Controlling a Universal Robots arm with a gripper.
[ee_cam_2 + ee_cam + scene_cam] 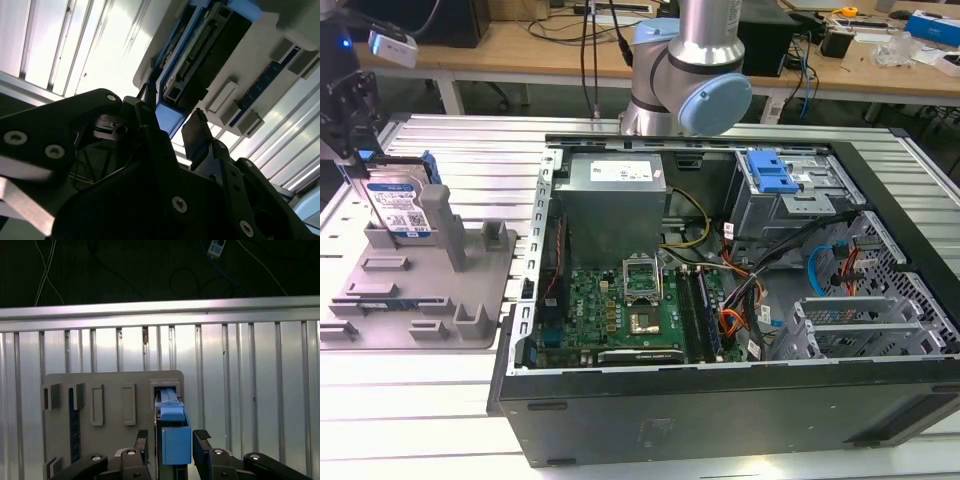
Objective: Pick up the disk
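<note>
Gripper spread apart, pinching nothing yet, straddling the blue side rail of the disk directly between its fingers. Stands on edge in the grey slotted fixture just beneath, presumably to leave both flat faces open to clamping.

1. Exterior view: high, off-arm, looking down over table, computer case centre, grey fixture at the exterior view's left
2. First wrist view: close, straight down onto fixture
3. Second wrist view: closer, tilted, across gripper
4. Shared: fixture holding disk
</note>
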